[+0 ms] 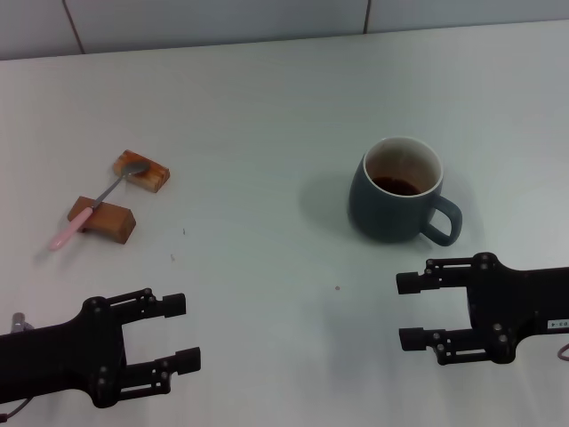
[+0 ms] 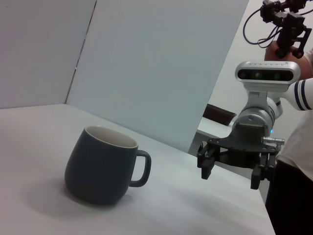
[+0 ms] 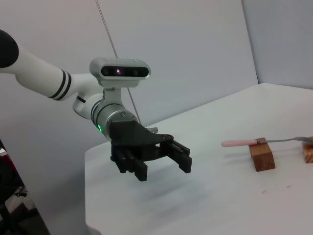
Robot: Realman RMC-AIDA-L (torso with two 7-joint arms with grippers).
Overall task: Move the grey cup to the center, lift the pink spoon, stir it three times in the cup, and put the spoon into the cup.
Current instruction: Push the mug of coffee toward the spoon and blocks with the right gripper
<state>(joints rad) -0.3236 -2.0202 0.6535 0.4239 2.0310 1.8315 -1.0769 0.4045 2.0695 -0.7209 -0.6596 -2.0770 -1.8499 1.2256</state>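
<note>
- Table [image 1: 267, 107]: smooth white top, matt, with a few dark specks between the two grippers
- Blocks [image 1: 105, 220]: two small brown wooden rectangles, well ahead of the left gripper and apart from each other; the farther one [image 1: 142, 171] has a paler top
- Spoon [image 1: 84, 216]: slim, pale pink handle, thin metal neck, silver bowl; laid as a bridge across both blocks, handle end jutting past the nearer one
- Cup [image 1: 396, 196]: rounded blue-grey glazed ceramic, pale inside, brown liquid low in it; upright, just ahead of the right gripper, loop handle turned toward that gripper's outer side
- Left gripper [image 1: 182, 334]: black, fingers spread wide, holding nothing; low over bare table, nothing between it and the blocks
- Right gripper [image 1: 411, 311]: black, fingers spread wide, holding nothing; near the cup, not touching, path to it unobstructed
</note>
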